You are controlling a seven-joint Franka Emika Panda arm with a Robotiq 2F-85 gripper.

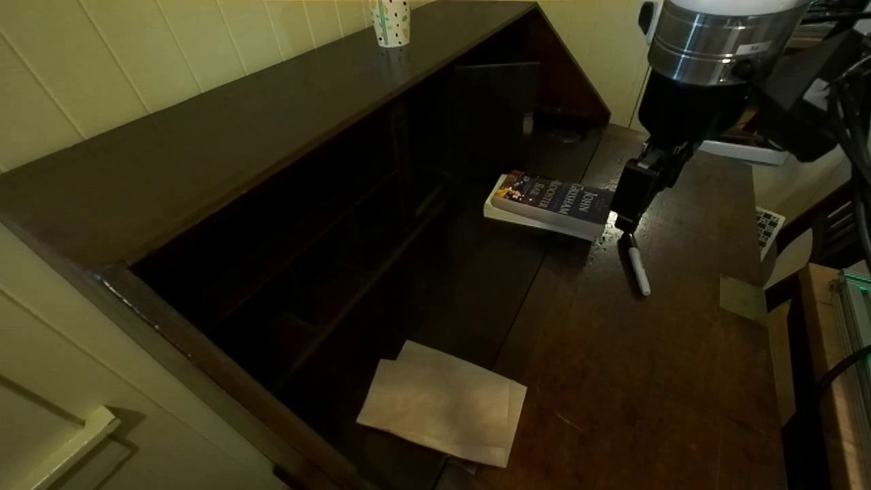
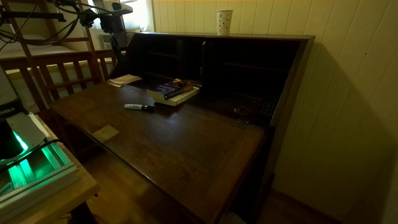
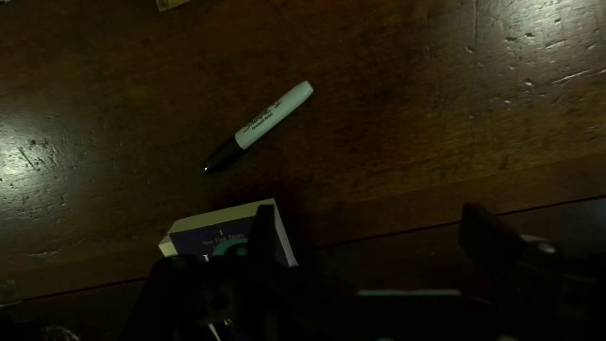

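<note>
Flat on the wood lies the slim marker with a white barrel and black cap (image 3: 265, 121), out beyond the fingertips in the wrist view, off to one finger's side rather than in line with the gap. And the black robot gripper (image 3: 368, 210): fingers spread wide, nothing between them, hanging above the surface! One finger's dark outline crosses the thick, dark blue John Grisham paperback (image 3: 199, 241) in the wrist view, but no contact there; an exterior view shows the gripper well up and apart from it. Beneath that, a cream-edged book (image 2: 183, 97) completes the little stack, the marker's cap pointing towards it.

This reads as a positioning step, nothing gripped. Any grasp at that marker would call for sliding the gap across, turning the wrist so the fingers straddle the diagonal barrel, then coming down clear of the books.

Further out, well apart from the fingers, a folded sheet of tan paper (image 1: 446, 401) rests on the dark brown wooden desk (image 1: 646, 381), and a white speckled cup (image 1: 392, 24) stands upright on its top ledge, higher than the books.
</note>
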